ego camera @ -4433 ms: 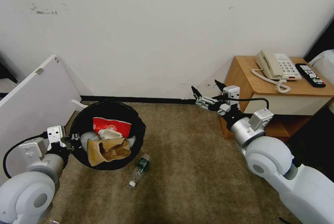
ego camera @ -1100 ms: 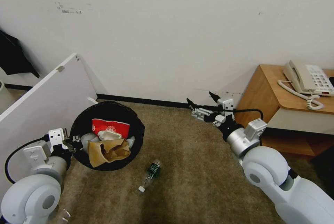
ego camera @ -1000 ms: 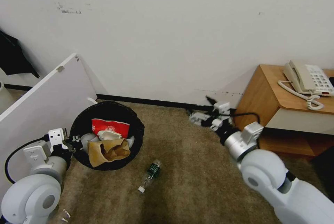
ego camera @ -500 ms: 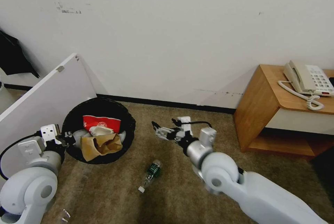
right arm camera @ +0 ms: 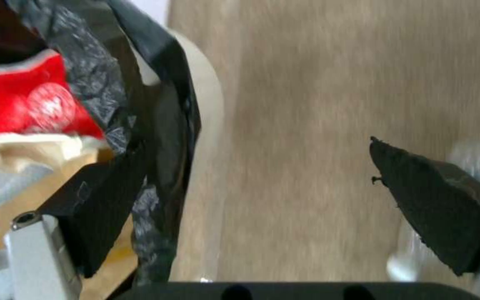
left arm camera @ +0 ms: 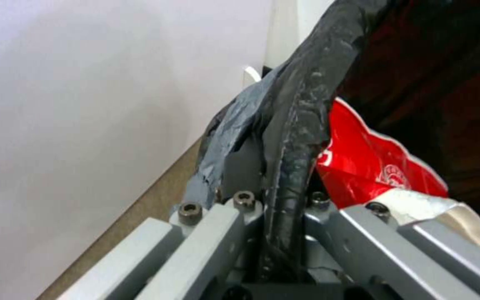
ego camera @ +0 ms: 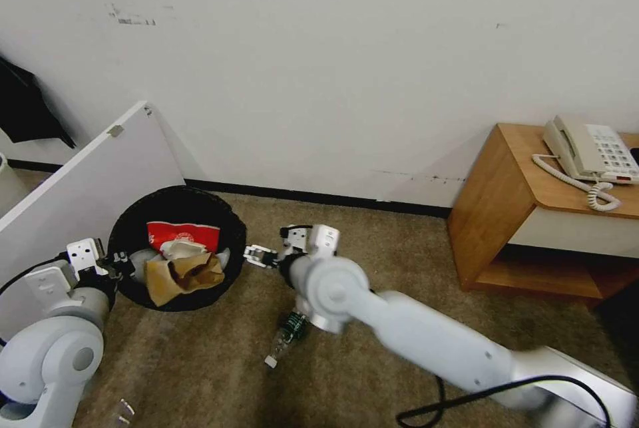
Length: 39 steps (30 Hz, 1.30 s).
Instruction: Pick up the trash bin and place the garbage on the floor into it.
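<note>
While the left gripper point(ego camera: 120, 260) pinches the bag-covered rim of the trash bin point(ego camera: 229, 218), the left wrist view shows its fingers point(left arm camera: 240, 166) pressed together on the crinkled black plastic, one inside the rim and one outside, with the bin's red wrapper point(left arm camera: 362, 162) just beyond the inner finger. On the bin's opposite side, the right gripper point(ego camera: 256, 256) sits low over the floor point(ego camera: 399, 248), close beside the outer wall of the bin. Its fingers point(right arm camera: 434, 200) are spread wide and hold nothing: in the right wrist view one black pad lies against or just beside the bag-draped wall of the bin, though contact cannot be told, and the other stands apart over the bare carpet, with carpet showing between them. The bin sits on the carpet near a leaning white panel point(ego camera: 86, 168), and inside it lie the red wrapper, a crumpled white tissue point(ego camera: 178, 249) and a brown paper bag point(ego camera: 183, 275). One clear green-labelled bottle point(ego camera: 287, 331) lies on its side on the carpet, outside the open fingers, on the side of the free pad and partly under the right arm; the right wrist view shows it blurred just past that pad point(right arm camera: 476, 166). Well away from both grippers, a wooden side table point(ego camera: 506, 215) carries a beige telephone point(ego camera: 586, 148).
</note>
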Motion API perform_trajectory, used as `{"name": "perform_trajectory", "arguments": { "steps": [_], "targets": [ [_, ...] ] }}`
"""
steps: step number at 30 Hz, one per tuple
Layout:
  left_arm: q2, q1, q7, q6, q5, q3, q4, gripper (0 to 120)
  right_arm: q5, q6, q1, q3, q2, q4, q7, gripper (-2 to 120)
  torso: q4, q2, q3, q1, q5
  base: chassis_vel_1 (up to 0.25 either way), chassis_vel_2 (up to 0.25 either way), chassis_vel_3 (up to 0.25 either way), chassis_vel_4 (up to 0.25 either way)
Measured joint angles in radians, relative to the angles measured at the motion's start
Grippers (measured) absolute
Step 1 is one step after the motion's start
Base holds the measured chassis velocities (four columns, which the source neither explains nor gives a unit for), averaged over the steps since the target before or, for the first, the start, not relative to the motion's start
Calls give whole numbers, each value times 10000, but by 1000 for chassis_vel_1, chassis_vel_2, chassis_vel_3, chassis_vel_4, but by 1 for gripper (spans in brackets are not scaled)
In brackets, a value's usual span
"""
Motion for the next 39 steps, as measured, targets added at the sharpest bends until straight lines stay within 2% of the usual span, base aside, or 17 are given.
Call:
{"name": "perform_trajectory", "arguments": {
  "steps": [1,4,14,25,39],
  "targets": [
    [14,-18,0,-2,-63,-4,13,1,738,-18,62,37,99,-142,338,100,-2,0,0,0,0,0,0,0,0],
    [23,-18,0,-2,-154,-16,18,1,1449,24,39,57,214,-362,693,100,0,0,0,0,1,0,0,0,0],
    [28,23,96,4,-276,37,2,0,2145,587,-375,88,215,-998,1578,100,1,0,0,0,3,0,0,0,0],
    [3,-1,107,-20,-312,86,2,0,1691,546,-692,62,123,-1900,1436,100,0,0,-1,0,3,0,0,0,0],
    [-62,-45,77,-45,-243,296,135,0,652,155,-1103,288,169,-3259,582,100,0,2,-1,0,3,0,0,0,0]
  ]
}}
